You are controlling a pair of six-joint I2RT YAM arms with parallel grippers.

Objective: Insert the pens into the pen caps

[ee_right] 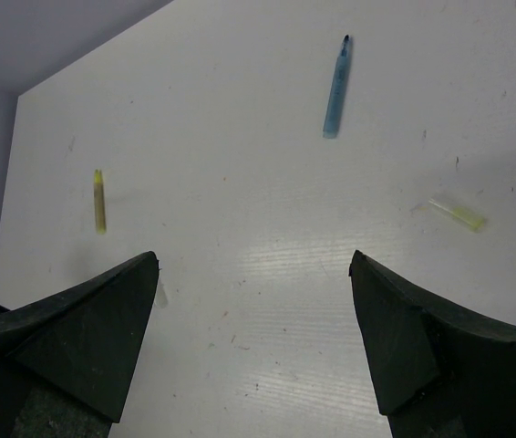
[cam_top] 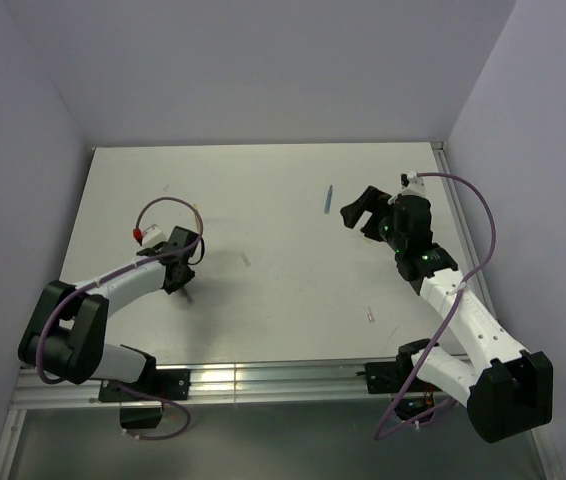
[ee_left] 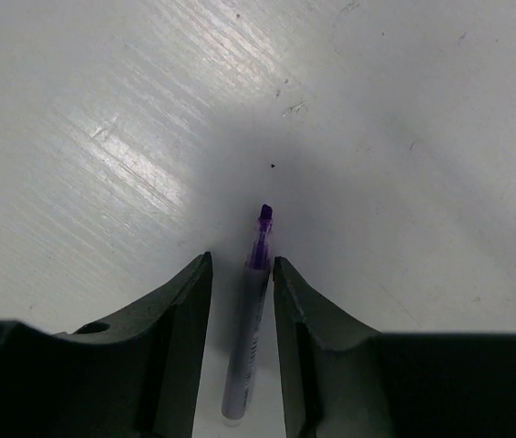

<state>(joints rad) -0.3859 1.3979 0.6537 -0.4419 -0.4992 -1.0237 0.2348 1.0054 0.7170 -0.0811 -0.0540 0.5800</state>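
The white table (cam_top: pixel 263 170) spreads wide beneath me, walled in on three sides. My left arm (cam_top: pixel 113 285) reaches from its base at the near left corner, folded at the elbow, wrist tipped down towards the table's left half. My right arm (cam_top: pixel 458 300) stretches up along the right side, its wrist held above the table's far right part and turned inward.

My right jaws stand wide apart with nothing between them. My left jaws are low over the table and only narrowly apart, one on each side of the grey-purple pen (ee_left: pixel 247 347). That pen lies flat in the gap with its dark tip pointing away from my wrist; I see a thin sliver of table on either side of it, so I am not clamped on it.

The blue pen (ee_right: pixel 335 87) lies ahead of my right jaws, out in the open. The yellow pen (ee_right: pixel 99 201) lies farther off to their left. A yellowish cap (ee_right: pixel 457 214) rests to the right of the blue pen, apart from it. Another pale cap (cam_top: pixel 370 315) lies near the table's front edge, beside my right forearm.
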